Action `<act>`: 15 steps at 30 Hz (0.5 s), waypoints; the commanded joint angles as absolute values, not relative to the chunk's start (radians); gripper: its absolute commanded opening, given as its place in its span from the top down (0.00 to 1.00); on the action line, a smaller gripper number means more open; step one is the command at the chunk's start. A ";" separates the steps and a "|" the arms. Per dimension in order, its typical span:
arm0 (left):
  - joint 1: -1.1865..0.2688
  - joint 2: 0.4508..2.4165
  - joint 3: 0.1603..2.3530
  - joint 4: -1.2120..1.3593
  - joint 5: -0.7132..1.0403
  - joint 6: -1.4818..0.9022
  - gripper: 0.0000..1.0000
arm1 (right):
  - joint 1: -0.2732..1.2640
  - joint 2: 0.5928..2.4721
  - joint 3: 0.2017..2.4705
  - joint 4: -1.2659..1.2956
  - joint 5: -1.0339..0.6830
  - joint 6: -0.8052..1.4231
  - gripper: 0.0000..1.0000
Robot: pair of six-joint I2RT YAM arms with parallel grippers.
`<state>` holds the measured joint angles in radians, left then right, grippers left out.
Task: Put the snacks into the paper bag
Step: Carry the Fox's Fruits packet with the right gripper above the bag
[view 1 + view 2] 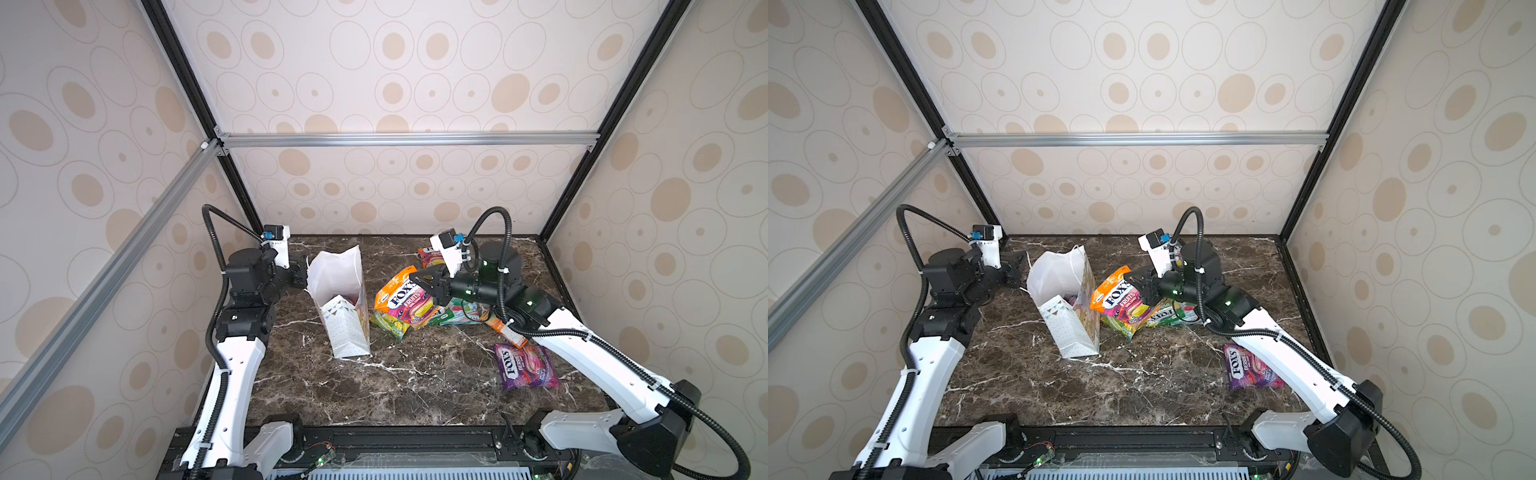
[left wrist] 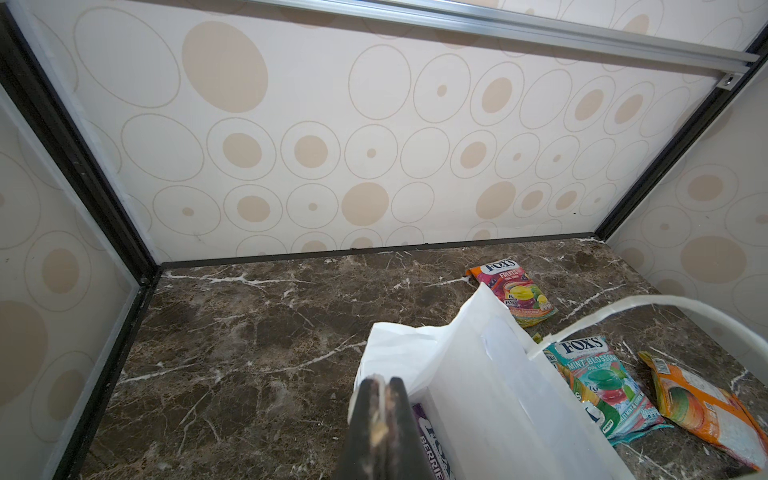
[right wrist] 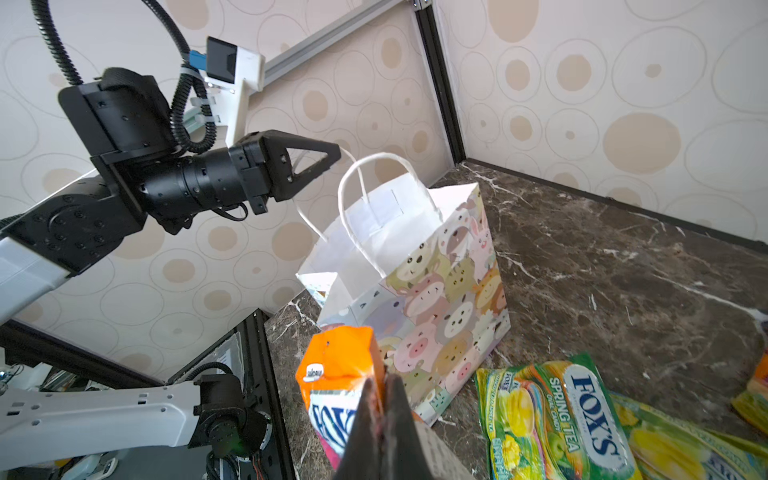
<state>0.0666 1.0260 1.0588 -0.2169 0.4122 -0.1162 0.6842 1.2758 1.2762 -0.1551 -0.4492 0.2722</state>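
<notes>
**Ana:** What takes up the most room?

**Ben:** The brown marble surface (image 1: 415, 386). The paper bag (image 1: 347, 320) stands upright on it with its mouth open, as both top views show.

**Ana:** And the arms?

**Ben:** The left gripper (image 3: 336, 150) is at the bag's left side, with its jaws pressed together on one of the bag's handles. The right gripper (image 1: 419, 283) is just right of the bag. Its jaws are clamped on an orange-pink Fruits pouch (image 1: 400, 297), which hangs clear of the surface beside the bag's pictured side.

**Ana:** Where are the other snacks?

**Ben:** Most lie in a loose pile right of the bag, under and behind the held pouch. A yellow-green Spring Tea pouch (image 3: 557, 415) lies nearest the bag. A teal Mint Blossom pouch (image 2: 602, 382) is farther right, and beyond it lies an orange pouch (image 2: 702, 409) turned face down.

**Ana:** Any lying apart from the pile?

**Ben:** A second Fruits pouch (image 2: 514, 291) lies right of the bag and towards the back wall. A purple Berries pouch (image 1: 525, 368) lies flat, well apart from the bag, to its right and nearer the front edge.

**Ana:** Is anything inside?

**Ben:** The left wrist view shows another purple pouch (image 2: 430, 444) down in the bag.
</notes>
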 commanded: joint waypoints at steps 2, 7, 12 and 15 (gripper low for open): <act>0.074 1.014 1.060 -0.203 0.433 -0.121 1.00 | 0.719 1.309 1.376 -0.167 -0.469 0.203 1.00; 0.073 1.009 1.054 -0.192 0.443 -0.127 1.00 | 0.754 1.371 1.491 -0.210 -0.464 0.156 1.00; 0.073 1.006 1.057 -0.200 0.418 -0.121 1.00 | 0.799 1.449 1.641 -0.277 -0.457 0.106 1.00; 0.074 1.002 1.056 -0.199 0.414 -0.119 1.00 | 0.832 1.486 1.709 -0.295 -0.394 0.090 1.00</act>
